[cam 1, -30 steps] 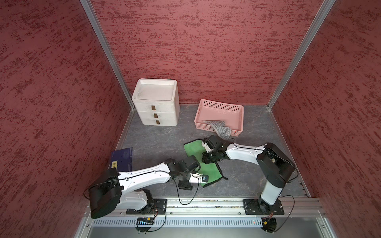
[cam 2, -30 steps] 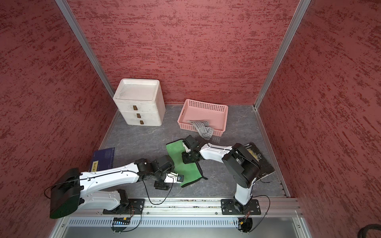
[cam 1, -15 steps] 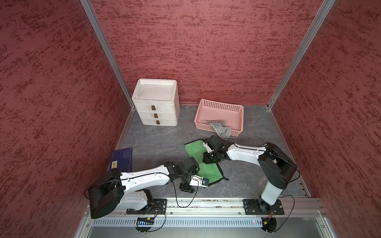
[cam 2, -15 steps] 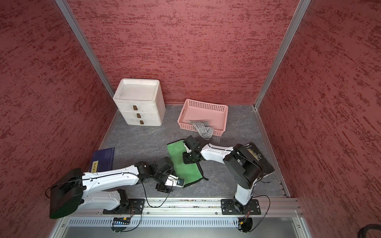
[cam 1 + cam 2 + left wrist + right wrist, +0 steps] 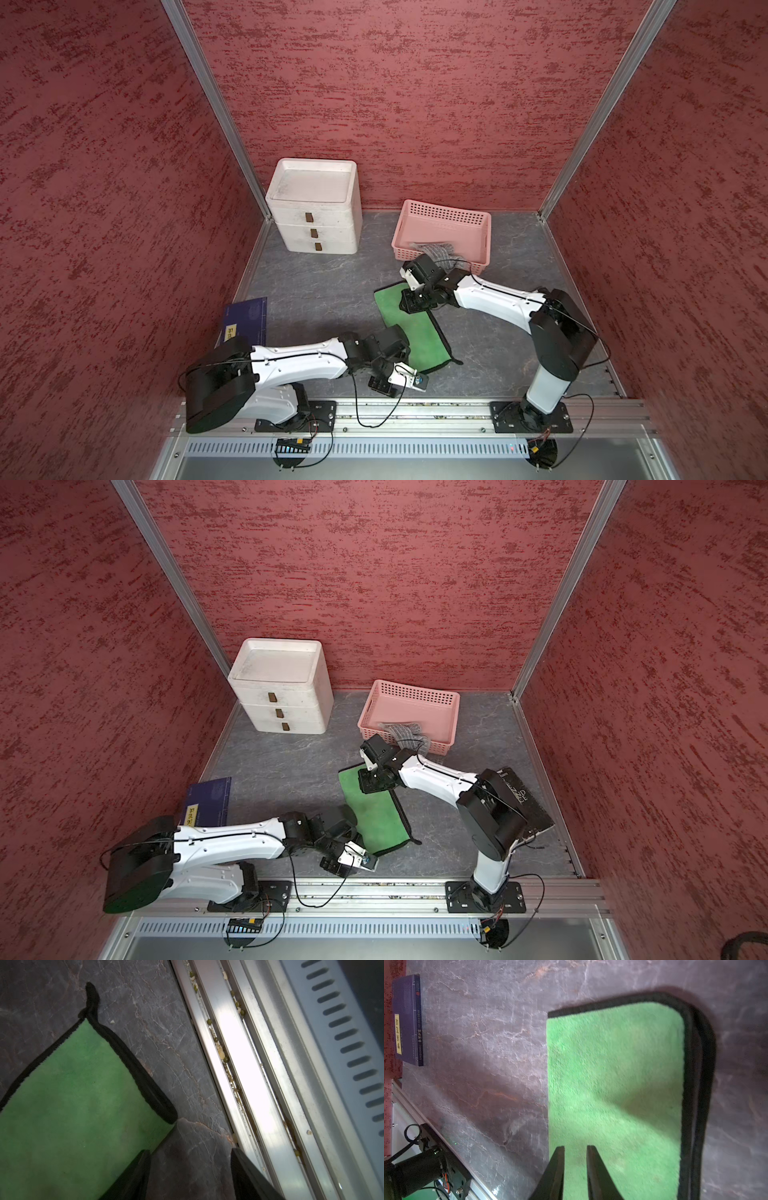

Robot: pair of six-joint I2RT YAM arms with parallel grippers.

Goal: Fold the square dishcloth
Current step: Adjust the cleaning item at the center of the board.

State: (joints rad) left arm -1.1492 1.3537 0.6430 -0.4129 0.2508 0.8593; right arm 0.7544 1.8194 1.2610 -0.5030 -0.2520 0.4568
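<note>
Green dishcloth (image 5: 417, 332), black-edged, lies folded in half, a flat rectangle just in front of the pink basket (image 5: 444, 214). Left gripper (image 5: 189, 1153) is at its end farthest from the basket, jaws wide and empty. Right gripper (image 5: 575, 1147) is over the basket end, jaws narrow, gripping nothing.

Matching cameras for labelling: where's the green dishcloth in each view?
Top view: green dishcloth sits lower centre, lying flat.
Top view: green dishcloth sits lower centre again, slightly further left.
Left wrist: green dishcloth, one end showing, with its black loop.
Right wrist: green dishcloth fills much of the frame, rounded hemmed corner showing.
Shared landmark: front aluminium rail.
</note>
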